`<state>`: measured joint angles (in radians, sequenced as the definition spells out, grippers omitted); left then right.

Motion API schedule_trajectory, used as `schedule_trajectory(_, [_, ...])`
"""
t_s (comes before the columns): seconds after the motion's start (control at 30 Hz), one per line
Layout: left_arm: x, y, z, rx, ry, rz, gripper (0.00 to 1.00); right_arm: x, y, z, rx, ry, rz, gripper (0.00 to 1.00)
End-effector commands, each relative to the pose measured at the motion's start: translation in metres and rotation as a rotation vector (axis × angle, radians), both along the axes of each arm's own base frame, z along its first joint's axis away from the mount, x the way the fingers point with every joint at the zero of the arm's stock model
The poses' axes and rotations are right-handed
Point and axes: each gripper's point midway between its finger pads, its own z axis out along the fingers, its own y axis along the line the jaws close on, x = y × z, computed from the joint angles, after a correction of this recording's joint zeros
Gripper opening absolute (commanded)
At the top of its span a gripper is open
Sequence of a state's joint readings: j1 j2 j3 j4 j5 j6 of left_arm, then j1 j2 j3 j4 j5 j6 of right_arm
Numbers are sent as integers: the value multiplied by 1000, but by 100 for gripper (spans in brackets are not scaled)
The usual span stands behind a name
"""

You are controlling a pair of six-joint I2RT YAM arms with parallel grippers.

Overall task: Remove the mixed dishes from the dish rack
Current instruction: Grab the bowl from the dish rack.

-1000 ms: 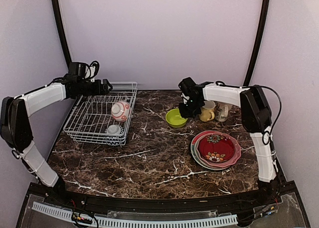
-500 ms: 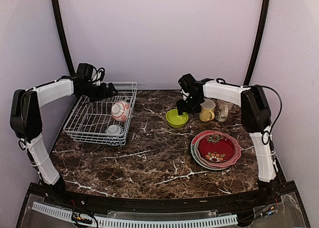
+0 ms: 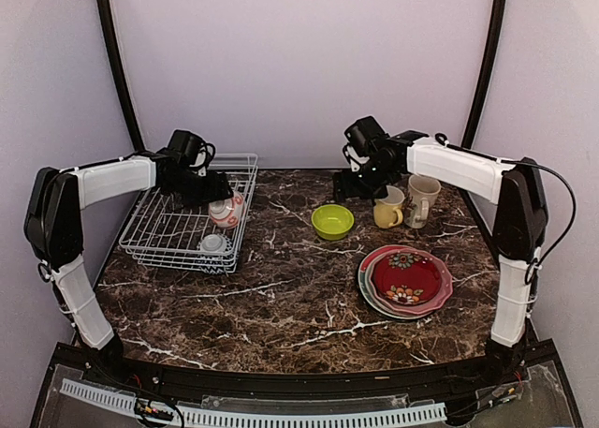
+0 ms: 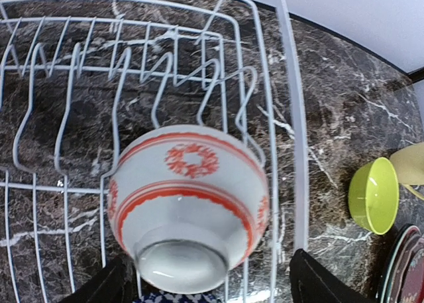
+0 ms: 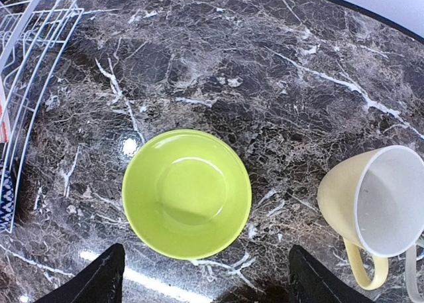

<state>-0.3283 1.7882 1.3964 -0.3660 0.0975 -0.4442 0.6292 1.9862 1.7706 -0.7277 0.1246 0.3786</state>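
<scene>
In the white wire dish rack a red-and-white small bowl leans on its side against the prongs. Below it sits a blue-patterned small bowl. My left gripper is open, one finger on each side of the red-and-white bowl's foot, with a gap showing at each. The lime-green bowl stands upright on the marble. My right gripper hovers open above its near rim, holding nothing.
A yellow mug and a cream patterned mug stand right of the green bowl. Red floral plates are stacked at the front right. The rack's corner shows at the left of the right wrist view.
My right gripper opened, left the lime-green bowl on the table and lifted back. My left arm swung right over the rack to the red-and-white bowl.
</scene>
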Motion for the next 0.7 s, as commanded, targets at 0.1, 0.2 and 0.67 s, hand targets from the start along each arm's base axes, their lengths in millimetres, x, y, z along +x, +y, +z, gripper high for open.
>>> schedule_trajectory(0.1, [-9,31,-13,32,27,209,89,-13,-1,-2,9,-4,4,82])
schedule_trajectory(0.2, [-7,24,-20,-1,41,198,86,-17,1,-4,26,4,12,82])
schedule_trajectory(0.67, [-1,14,-40,9,58,127,69,-24,5,-2,26,2,43,83])
